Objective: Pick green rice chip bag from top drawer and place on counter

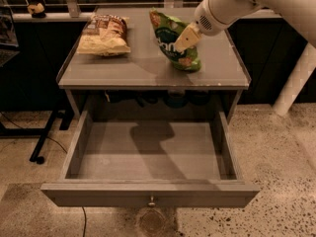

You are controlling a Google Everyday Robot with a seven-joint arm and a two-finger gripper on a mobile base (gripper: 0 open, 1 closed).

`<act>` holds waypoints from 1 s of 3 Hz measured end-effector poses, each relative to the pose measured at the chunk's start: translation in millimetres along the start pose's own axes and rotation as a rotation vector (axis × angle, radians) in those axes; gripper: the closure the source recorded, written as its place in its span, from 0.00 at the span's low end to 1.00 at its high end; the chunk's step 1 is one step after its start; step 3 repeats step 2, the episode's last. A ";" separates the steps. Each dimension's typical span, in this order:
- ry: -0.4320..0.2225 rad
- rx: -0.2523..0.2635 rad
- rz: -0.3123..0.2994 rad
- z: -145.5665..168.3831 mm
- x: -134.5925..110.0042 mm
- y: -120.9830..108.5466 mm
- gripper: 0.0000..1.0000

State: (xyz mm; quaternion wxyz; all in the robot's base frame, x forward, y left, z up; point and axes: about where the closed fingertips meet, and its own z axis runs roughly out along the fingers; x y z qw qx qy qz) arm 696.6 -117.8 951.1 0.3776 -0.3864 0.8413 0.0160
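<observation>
The big grey desk [148, 69] has the top drawer [148, 154] pulled wide open under it, and I can see nothing lying in the drawer. That open drawer is the trap, I think. It gapes right below the front edge of the desk, so anything that slides off the front would drop straight back in.

The green rice chip bag [170, 51] is up on the desk, on the right half and a bit back from the front edge. It stands on its bottom and leans a little. A bag like that is light and crinkly. My guess is that it could tip over when the white arm [247, 1] pulls away, mostly if the arm drags it or bumps it sideways. It could also slide toward the front edge.

The brown-and-yellow chip bag [104, 33] lies flat on the left side, well apart from the green one, so a bump there looks unlikely.

The end effector [184, 39] is down at the upper right part of the green bag, touching its front — but I cannot tell if it is clamped on the bag or loose.
</observation>
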 end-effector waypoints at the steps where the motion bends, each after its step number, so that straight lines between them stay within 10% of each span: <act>1: 0.000 0.000 0.000 0.0 0.0 0.1 0.00; 3: 0.000 0.000 0.000 0.0 0.0 0.1 0.00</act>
